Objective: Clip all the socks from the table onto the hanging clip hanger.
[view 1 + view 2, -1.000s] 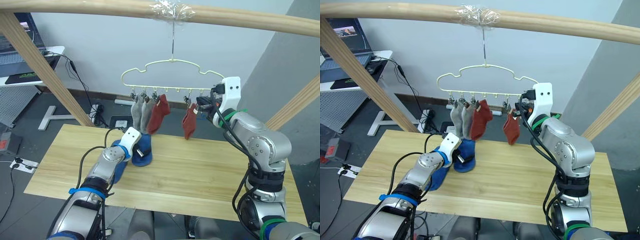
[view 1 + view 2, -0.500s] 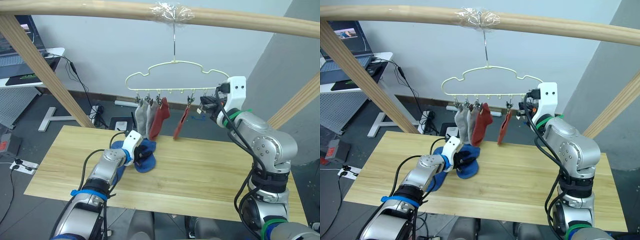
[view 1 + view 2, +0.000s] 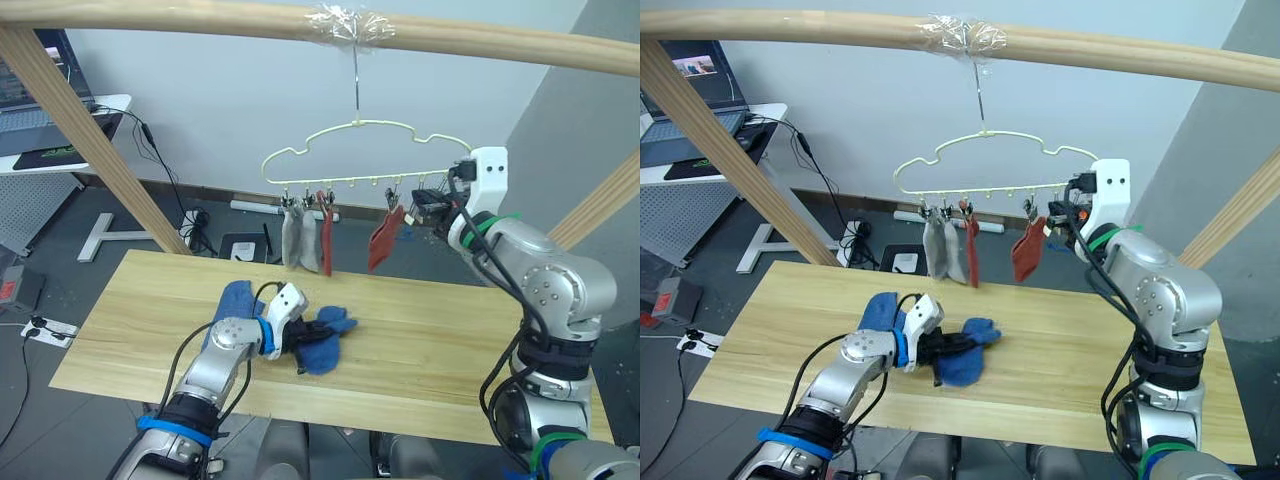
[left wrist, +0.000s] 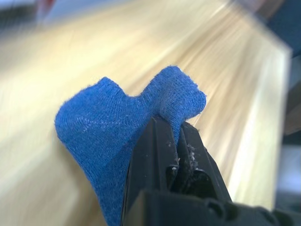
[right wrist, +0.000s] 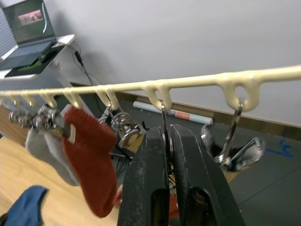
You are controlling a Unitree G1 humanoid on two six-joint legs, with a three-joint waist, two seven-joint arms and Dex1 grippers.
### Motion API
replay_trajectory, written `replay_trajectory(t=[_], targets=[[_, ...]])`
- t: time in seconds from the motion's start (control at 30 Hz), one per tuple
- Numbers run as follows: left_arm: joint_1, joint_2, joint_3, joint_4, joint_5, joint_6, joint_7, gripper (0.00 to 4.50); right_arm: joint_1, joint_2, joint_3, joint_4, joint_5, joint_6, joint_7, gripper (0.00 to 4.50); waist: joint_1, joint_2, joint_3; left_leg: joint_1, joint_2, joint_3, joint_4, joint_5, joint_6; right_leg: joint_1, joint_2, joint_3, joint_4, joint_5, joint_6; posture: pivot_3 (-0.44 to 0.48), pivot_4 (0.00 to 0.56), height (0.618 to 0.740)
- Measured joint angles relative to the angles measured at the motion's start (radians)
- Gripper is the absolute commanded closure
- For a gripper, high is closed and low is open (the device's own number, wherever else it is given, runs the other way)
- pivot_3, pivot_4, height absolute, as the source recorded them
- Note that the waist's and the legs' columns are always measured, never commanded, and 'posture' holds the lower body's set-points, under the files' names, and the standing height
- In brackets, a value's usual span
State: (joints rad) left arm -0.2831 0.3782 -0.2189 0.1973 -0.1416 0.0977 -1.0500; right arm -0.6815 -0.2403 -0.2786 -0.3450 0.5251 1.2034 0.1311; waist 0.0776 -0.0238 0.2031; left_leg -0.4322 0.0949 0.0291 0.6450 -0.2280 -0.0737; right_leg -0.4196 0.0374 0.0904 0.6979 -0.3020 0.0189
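A blue sock (image 3: 326, 345) lies crumpled on the table (image 3: 430, 340), and my left gripper (image 3: 297, 336) is shut on its edge; the left wrist view shows the knit fabric (image 4: 113, 136) pinched between the fingers (image 4: 155, 141). Another blue sock (image 3: 231, 300) lies flat just to its left. The clip hanger (image 3: 350, 179) hangs by its hook from the top pole. It carries two grey socks (image 3: 298, 240) and two rust-red socks (image 3: 385, 238). At the hanger's right end, my right gripper (image 3: 427, 207) is shut on the thin wire stem of a clip (image 5: 162, 110).
A round wooden pole (image 3: 200, 15) runs overhead. Slanted poles stand at the left (image 3: 80, 130) and right (image 3: 600, 205). A desk with a laptop (image 3: 50, 110) is at the far left, with cables on the floor behind the table.
My left gripper has shut on the blue sock, which is now further right on the table. The hanger has swung to the right with my right gripper, turning the hung socks.
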Motion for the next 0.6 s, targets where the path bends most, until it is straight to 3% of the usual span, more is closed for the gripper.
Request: replay_trajectory(t=[0.17,0.3,0.4,0.6], targets=[[-0.046,-0.068,0.055,-0.077,-0.124,-0.111,-0.039,4.46,-0.084,0.035,-0.177,0.048,0.089,0.180,-0.015,4.50,0.001,0.000,0.000,0.000,0.000,0.000,0.000,0.000,0.000,0.000,0.000,0.000,0.000,0.000,0.000,0.146,0.223,0.740],[-0.103,-0.117,0.067,-0.090,-0.135,-0.227,-0.037,4.46,-0.185,0.108,-0.378,0.096,0.128,0.360,-0.060,4.50,0.002,0.000,0.000,0.000,0.000,0.000,0.000,0.000,0.000,0.001,0.000,0.000,-0.001,0.000,0.000,0.140,0.225,0.740],[-0.127,-0.155,0.061,-0.086,-0.129,-0.322,-0.031,4.46,-0.220,0.141,-0.476,0.140,0.183,0.400,-0.124,4.50,0.003,0.000,0.000,0.000,-0.001,0.000,0.000,0.000,0.000,0.001,0.000,0.000,-0.001,0.000,0.000,0.131,0.225,0.740],[-0.139,-0.209,0.036,-0.071,-0.129,-0.360,-0.003,4.46,-0.272,0.194,-0.589,0.189,0.322,0.404,-0.315,4.50,0.001,0.000,0.000,0.000,-0.001,0.000,0.000,0.000,0.000,0.000,0.000,0.000,-0.002,0.000,0.000,0.122,0.229,0.740]])
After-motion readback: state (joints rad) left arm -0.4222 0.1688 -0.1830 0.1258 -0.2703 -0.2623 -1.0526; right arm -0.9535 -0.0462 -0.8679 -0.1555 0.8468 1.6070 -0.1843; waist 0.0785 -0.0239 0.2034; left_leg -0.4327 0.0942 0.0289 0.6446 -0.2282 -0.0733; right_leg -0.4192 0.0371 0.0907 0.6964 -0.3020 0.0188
